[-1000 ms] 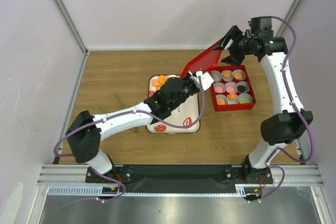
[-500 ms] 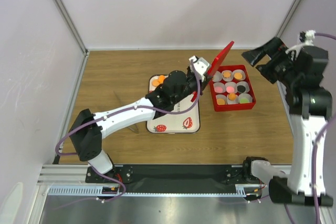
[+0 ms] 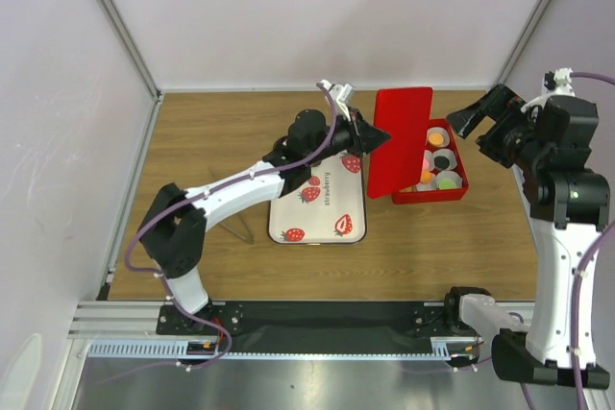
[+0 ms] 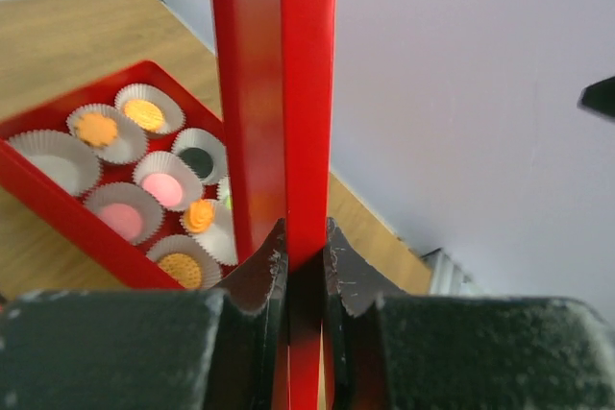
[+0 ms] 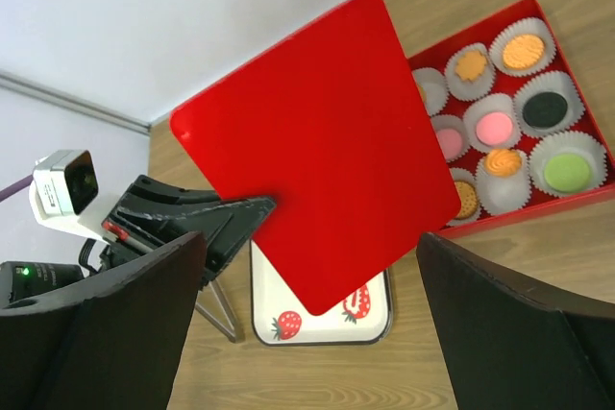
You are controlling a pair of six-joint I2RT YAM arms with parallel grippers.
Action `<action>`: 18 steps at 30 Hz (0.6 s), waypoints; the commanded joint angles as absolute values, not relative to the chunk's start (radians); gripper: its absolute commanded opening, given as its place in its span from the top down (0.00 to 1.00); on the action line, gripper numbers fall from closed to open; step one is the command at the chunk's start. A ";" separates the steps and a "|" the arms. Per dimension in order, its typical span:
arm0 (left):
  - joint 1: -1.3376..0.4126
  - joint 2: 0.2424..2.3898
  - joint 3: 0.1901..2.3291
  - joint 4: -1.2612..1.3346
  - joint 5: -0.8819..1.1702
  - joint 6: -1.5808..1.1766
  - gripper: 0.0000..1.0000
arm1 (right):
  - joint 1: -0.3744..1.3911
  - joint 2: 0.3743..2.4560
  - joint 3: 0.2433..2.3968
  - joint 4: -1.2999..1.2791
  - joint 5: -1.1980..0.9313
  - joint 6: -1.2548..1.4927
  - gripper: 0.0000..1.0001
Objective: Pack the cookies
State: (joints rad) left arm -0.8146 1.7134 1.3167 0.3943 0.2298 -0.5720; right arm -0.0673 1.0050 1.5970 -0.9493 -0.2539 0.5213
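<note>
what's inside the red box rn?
Paper cups with orange, pink, black, green cookies; one corner cup looks empty. Red lid, in left fingers, hides the left column from above.

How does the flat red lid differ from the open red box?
The flat red lid is held up in the left gripper; the open red box rests on the wooden table. The lid is bare; the box holds round cookies in white paper cups. Both are red.
</note>
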 commanded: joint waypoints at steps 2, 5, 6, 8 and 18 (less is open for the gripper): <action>-0.730 1.793 1.325 0.621 0.403 -0.828 1.00 | -0.066 1.077 1.634 -0.885 -0.169 0.543 0.00; -0.698 1.886 1.353 0.731 0.449 -0.957 1.00 | -0.066 1.129 1.631 -0.839 -0.126 0.560 0.00; -0.693 1.914 1.374 0.742 0.462 -0.981 1.00 | -0.063 1.143 1.626 -0.825 -0.120 0.557 0.00; -0.689 2.008 1.423 0.776 0.474 -1.044 1.00 | -0.063 1.181 1.621 -0.801 -0.066 0.531 0.00; -0.687 2.261 1.606 1.071 0.434 -1.413 1.00 | -0.064 1.271 1.533 -0.667 0.023 0.459 0.00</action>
